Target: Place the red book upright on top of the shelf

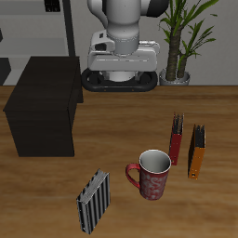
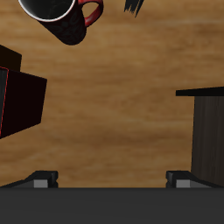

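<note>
Lighting: even, moderately bright, diffuse; no glare on worktop (image 1: 112,130). Shadows: none visible beside shelf (image 1: 42,107), mug (image 1: 152,174) or books. Shelf faces near-black, little detail. Quality: low-res renders, edges slightly pixelated, no motion blur. Wrist view: sharp wood grain, gripper housing (image 2: 112,206) dark, unlit.

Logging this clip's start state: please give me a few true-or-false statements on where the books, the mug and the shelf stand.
1. The red book stands upright on the table. True.
2. The red book is on top of the shelf. False: the shelf's top is bare.
3. The orange book stands beside the red book. True.
4. The mug lies tipped over. False: it stands upright, opening up.
5. The striped book is nearest the table's front edge. True.
</note>
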Controlling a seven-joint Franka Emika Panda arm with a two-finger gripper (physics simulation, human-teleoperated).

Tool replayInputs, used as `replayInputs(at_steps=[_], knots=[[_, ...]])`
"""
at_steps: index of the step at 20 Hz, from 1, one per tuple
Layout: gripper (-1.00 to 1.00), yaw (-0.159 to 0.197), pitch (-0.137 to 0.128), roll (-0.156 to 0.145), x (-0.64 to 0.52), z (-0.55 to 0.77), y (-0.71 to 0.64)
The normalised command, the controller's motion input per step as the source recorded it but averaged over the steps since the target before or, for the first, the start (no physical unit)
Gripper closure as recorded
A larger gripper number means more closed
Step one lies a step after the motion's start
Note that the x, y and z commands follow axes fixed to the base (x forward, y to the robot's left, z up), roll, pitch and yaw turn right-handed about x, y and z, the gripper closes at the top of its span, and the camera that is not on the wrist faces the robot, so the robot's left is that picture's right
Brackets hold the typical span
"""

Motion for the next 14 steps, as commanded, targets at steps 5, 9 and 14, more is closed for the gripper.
replayInputs(at_steps=[5, 9, 14], knots=[[-1.00, 0.036, -0.033, -0.001, 0.01, -0.10, 0.40], [-1.00, 0.017, -0.012, -0.015, 0.11, -0.03, 0.27], [-1.00, 0.015, -0.011, 0.004, 0.14, -0.07, 0.43]])
